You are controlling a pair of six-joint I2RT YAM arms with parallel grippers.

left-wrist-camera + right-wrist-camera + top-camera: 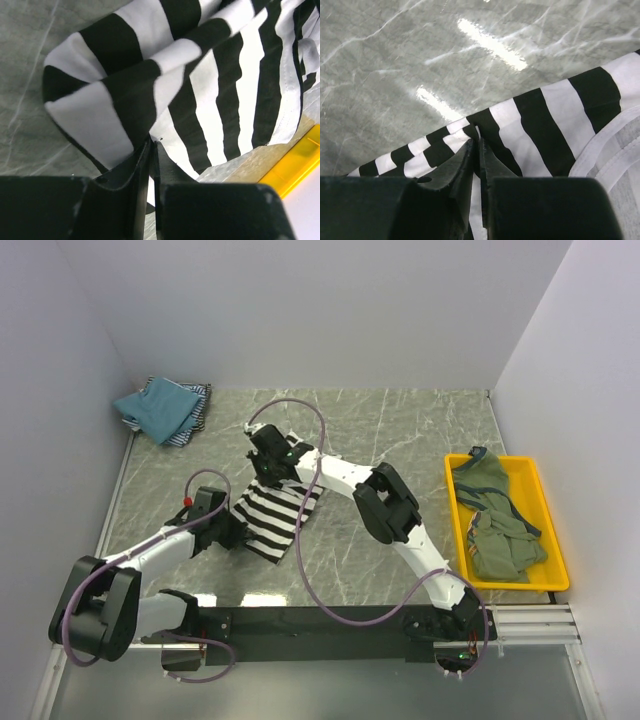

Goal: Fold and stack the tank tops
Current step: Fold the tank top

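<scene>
Jaws first, right up at the lenses: the left gripper [152,142] is pinched almost closed on a doubled-over fold of the black-and-white striped top [165,75]. The right gripper [477,142] is nipped just as tight on its far edge. That top lies in the middle of the table [400,430] between the two arms, partly bunched, so I'd call this fold under way, not finished. Out in the far-left corner the teal top [155,408] sits on the fine blue-striped top [198,412]. That looks like the stack begun, two down. Over on the right, the olive top [495,525] lies crumpled in the yellow tray [553,540], its fold yet to come.
</scene>
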